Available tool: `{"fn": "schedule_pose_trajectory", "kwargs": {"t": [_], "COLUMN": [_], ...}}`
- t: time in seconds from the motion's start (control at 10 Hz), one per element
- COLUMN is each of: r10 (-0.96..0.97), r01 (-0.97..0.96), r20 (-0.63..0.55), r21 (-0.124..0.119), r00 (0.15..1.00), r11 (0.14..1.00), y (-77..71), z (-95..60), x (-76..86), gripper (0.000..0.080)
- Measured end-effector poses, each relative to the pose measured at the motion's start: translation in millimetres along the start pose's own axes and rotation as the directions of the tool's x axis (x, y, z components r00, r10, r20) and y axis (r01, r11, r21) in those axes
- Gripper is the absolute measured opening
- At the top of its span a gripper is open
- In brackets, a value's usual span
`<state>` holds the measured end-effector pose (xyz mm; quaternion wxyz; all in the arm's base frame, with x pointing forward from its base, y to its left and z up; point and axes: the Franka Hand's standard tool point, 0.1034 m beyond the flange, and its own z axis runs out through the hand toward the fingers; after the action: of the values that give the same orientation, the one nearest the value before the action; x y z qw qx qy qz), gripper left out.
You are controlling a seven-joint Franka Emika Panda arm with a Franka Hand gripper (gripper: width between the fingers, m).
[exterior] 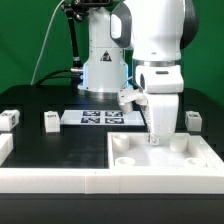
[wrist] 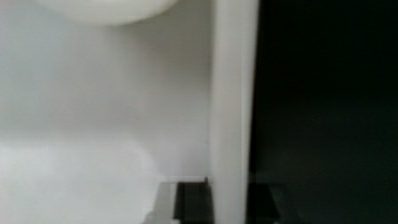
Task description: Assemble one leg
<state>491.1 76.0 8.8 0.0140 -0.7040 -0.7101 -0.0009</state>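
Observation:
The large white square rimmed panel point(exterior: 150, 160) lies at the front on the exterior view's right. My gripper point(exterior: 157, 138) points straight down at its far rim. In the wrist view the gripper point(wrist: 228, 206) has one dark finger point(wrist: 191, 204) on each side of the panel's upright rim wall point(wrist: 231, 100), with no gap showing, so it is shut on the rim. A round corner hole point(wrist: 116, 8) shows inside the panel. Three legs lie on the black table: two on the left point(exterior: 8, 120) point(exterior: 51, 121) and one on the right point(exterior: 193, 120). None is held.
The marker board point(exterior: 100, 117) lies flat behind the panel, in front of the robot base point(exterior: 103, 70). A white raised wall point(exterior: 50, 178) runs along the front left beside the panel. A small tagged white piece point(exterior: 128, 97) shows just right of the hand.

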Motion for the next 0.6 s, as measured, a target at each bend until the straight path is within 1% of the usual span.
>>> {"fn": "schedule_pose_trajectory", "kwargs": {"t": [0.3, 0.4, 0.5, 0.6], "r10": [0.005, 0.006, 0.006, 0.006], "r01": [-0.005, -0.006, -0.006, -0.006], "r20": [0.0, 0.0, 0.0, 0.0], "r21": [0.0, 0.001, 0.001, 0.001], "r00": [1.0, 1.0, 1.0, 1.0], "r11": [1.0, 1.0, 1.0, 1.0], "y": [-0.5, -0.5, -0.5, -0.5], "z": [0.3, 0.5, 0.5, 0.5], "x": [-0.6, -0.8, -0.9, -1.0], "gripper": [0.0058, 0.0223, 0.0407, 0.0541]}}
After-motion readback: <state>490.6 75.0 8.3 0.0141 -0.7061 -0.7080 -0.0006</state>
